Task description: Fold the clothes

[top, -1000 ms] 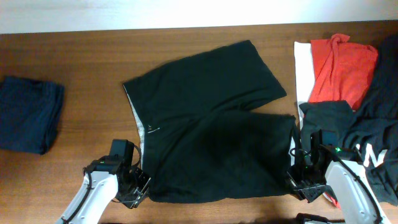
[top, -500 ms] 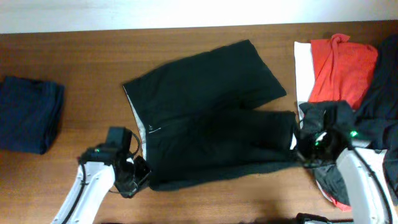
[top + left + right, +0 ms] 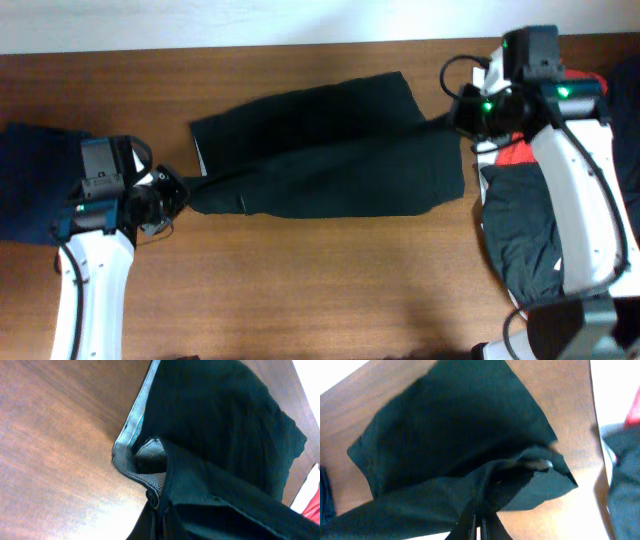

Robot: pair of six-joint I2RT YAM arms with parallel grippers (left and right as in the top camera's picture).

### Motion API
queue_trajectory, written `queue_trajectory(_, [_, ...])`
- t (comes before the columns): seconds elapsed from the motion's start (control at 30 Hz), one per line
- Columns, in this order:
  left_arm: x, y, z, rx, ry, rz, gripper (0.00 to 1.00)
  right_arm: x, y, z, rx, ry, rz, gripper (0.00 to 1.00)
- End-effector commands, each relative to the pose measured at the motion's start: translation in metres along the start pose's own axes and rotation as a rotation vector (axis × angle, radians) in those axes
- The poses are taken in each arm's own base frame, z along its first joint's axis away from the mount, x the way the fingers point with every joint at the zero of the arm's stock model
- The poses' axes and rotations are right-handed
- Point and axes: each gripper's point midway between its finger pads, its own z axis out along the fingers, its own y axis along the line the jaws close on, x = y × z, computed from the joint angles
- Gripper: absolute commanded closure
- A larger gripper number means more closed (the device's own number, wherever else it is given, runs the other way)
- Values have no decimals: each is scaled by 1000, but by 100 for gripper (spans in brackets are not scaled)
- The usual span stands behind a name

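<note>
Navy garment [image 3: 25, 190]: folded dark blue cloth at the far left of the table [image 3: 300, 290]. Its right edge is hidden under the left arm, its left side cut off by the picture's border.
Left gripper [image 3: 172, 194]: clamped on the waistband corner of the shorts [image 3: 330, 160], just right of the navy garment. In the wrist view the black fabric bunches into the bottom edge, and the fingertips cannot be picked out against it.
Waistband lining [image 3: 142, 452]: a pale grey-white mesh strip, turned outward where the corner is pinched. It shows a fine woven grain.
Shorts: in the middle of the table, spanning the two grippers. The cloth is doubled over into a long dark band and the lower layer is hidden beneath the upper. It is soft matte black, with shallow creases running lengthwise.
Table: brown wood with fine straight grain, bare in front of the shorts.
Right gripper [image 3: 452, 116]: closed on the shorts' leg end near the back right. Folds converge to a point at the bottom of its wrist view, where the fingers are lost in dark blur.
Red cloth [image 3: 508, 152]: only a sliver shows beside the right arm.
Black garment [image 3: 525, 240]: crumpled at the right edge, partly covered by the arm.
</note>
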Motion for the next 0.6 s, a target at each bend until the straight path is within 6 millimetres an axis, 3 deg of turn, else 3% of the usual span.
queue_trajectory(0.0, [-45, 40, 16, -158, -122, -21, 100, -67, -4, -8, 100, -242, -60, 96])
queue_trajectory(0.1, [-80, 23, 28, -86, -235, 0, 100, -101, 17, -6, 37, -373, -90, 96])
queue_trajectory(0.2, [-100, 15, 48, -49, -281, 13, 100, -111, 20, 10, 25, -391, -88, 96])
queue_trajectory(0.3, [-112, -1, 85, 47, -270, 37, 100, -104, 13, 57, 52, -311, -88, 96])
queue_trajectory(0.4, [-125, -23, 119, 124, -319, 88, 100, -116, 12, 90, 40, -325, -91, 96])
queue_trajectory(0.53, [-124, -30, 145, 143, -327, 113, 99, -133, 26, 115, -25, -384, -116, 96])
queue_trajectory(0.57, [-128, -30, 148, 145, -346, 115, 87, -140, 34, 123, -49, -416, -129, 95])
